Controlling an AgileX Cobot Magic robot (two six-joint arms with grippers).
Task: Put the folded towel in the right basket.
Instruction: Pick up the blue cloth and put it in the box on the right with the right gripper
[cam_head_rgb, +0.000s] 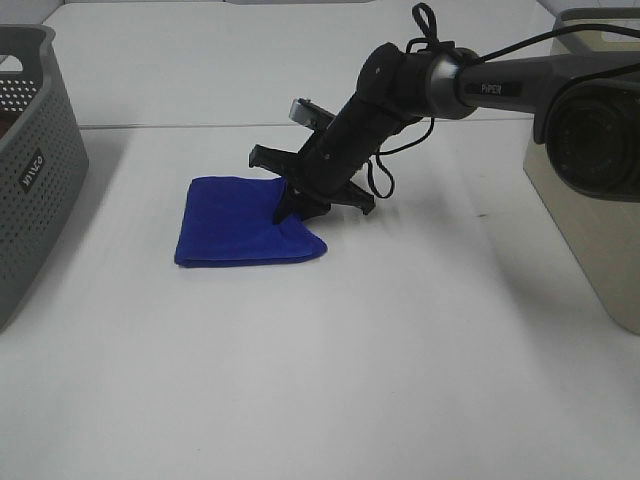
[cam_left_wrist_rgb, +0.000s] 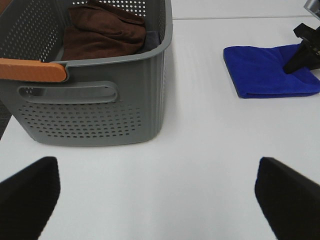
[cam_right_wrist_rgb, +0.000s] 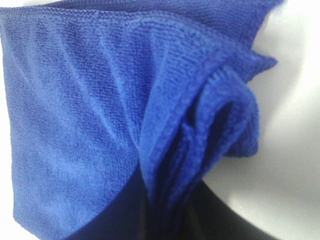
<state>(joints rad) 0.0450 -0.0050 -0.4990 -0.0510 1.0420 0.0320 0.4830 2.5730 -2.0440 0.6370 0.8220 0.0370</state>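
- At the towel's right-hand edge: right gripper (cam_head_rgb: 300, 203) clenched on a bunched fold of the blue folded towel (cam_head_rgb: 232, 228); layers pinched together, so the stack should lift as one
- Rest of the towel lies flat on the white table (cam_head_rgb: 330, 380), not yet raised
- Target: beige right basket (cam_head_rgb: 590, 220), well apart
- Off to the left: left gripper (cam_left_wrist_rgb: 160, 197) released, empty, near the grey basket (cam_left_wrist_rgb: 100, 115) holding brown cloth (cam_left_wrist_rgb: 102, 30)

On the counter (cam_head_rgb: 330, 390), left of centre, the folded towel (cam_head_rgb: 240, 225), well apart from the left basket (cam_head_rgb: 35, 170) and the right basket (cam_head_rgb: 590, 220) at either edge. At the towel's right edge, the right hand (cam_head_rgb: 300, 207), pinching its folds. Inside the left basket, a crumpled cloth (cam_left_wrist_rgb: 102, 32). Before that basket, the left hand (cam_left_wrist_rgb: 160, 200), spread wide.
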